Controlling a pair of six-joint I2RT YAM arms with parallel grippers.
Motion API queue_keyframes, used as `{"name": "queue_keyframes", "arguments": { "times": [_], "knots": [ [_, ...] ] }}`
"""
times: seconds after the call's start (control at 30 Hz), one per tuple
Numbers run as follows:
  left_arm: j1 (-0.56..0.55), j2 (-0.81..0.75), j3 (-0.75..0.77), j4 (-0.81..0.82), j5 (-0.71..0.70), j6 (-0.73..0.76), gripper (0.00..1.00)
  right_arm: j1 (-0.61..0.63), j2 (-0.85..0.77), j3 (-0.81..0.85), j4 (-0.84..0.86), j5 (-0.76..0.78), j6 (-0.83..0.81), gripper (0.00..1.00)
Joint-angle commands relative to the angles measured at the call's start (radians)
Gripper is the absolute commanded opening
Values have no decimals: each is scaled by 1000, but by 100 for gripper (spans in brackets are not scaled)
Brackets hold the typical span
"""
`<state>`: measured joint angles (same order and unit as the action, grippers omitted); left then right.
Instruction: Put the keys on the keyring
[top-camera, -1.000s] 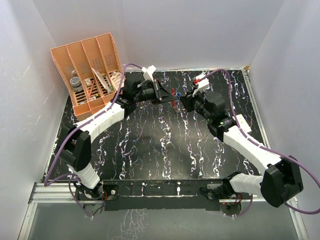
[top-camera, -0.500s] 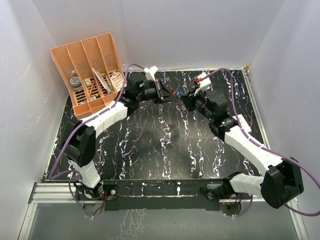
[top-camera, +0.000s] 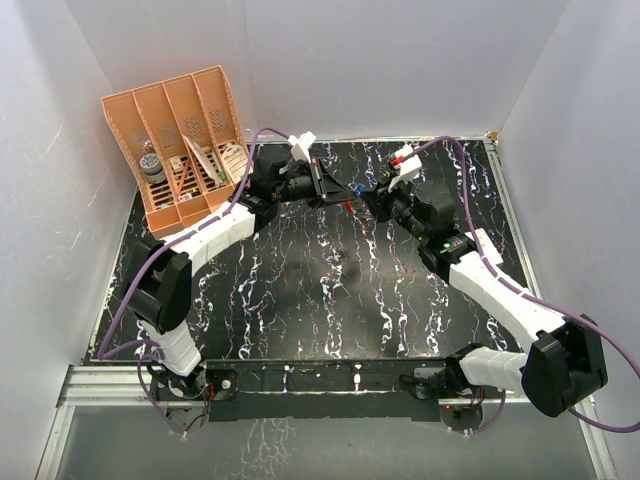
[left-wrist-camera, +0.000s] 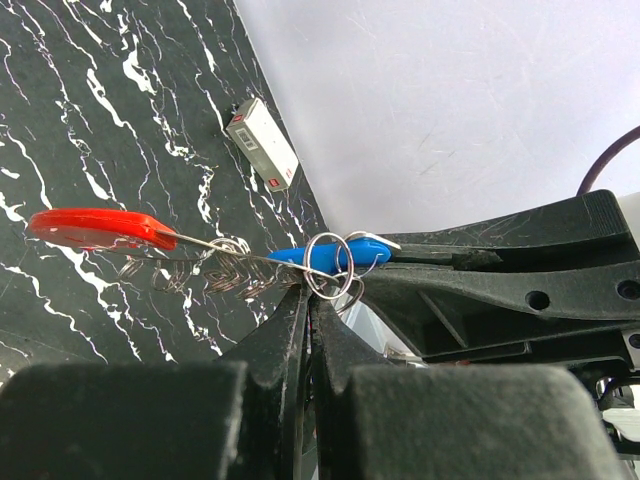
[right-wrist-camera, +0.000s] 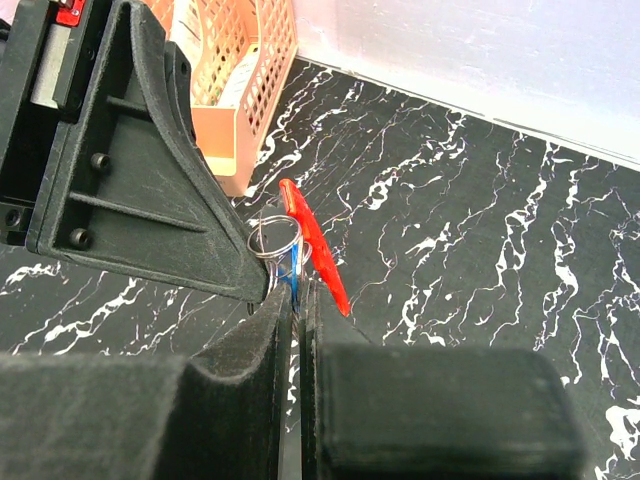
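Both grippers meet above the back middle of the black marbled table (top-camera: 300, 290). The keyring (left-wrist-camera: 100, 227) shows as a red piece with a silver wire running to small silver rings (left-wrist-camera: 335, 268). My left gripper (left-wrist-camera: 310, 292) is shut on those rings. The blue-headed key (left-wrist-camera: 315, 256) lies through the rings, and my right gripper (right-wrist-camera: 297, 288) is shut on it (right-wrist-camera: 293, 268). In the right wrist view the red piece (right-wrist-camera: 315, 250) hangs just beyond the key. From above, the blue key head (top-camera: 358, 187) and the red piece (top-camera: 347, 205) sit between the two gripper tips.
An orange slotted organizer (top-camera: 185, 140) with small items stands at the back left. A small white box (left-wrist-camera: 262, 143) lies on the table by the white wall. White walls enclose the table on three sides.
The left arm has moved only slightly. The red piece and blue key shifted slightly to the right. Both grippers stayed shut.
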<state>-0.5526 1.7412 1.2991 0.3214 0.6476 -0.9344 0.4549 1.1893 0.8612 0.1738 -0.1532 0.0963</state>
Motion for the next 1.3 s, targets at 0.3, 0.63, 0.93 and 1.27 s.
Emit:
{"name": "queue_keyframes", "arguments": {
  "times": [0.3,0.63,0.93,1.27],
  "knots": [
    [2,-59,75,43,145,47,0,8,-32,79,-76,-117,-91,0],
    [11,-1,62,190,371,76,0,8,-39,96,-109,-125,-89,0],
    [13,67,31,315,479,32,0,8,-30,115,-115,-107,-81,0],
    [13,92,24,345,497,28,0,8,-7,132,-114,-120,-75,0]
  ]
}}
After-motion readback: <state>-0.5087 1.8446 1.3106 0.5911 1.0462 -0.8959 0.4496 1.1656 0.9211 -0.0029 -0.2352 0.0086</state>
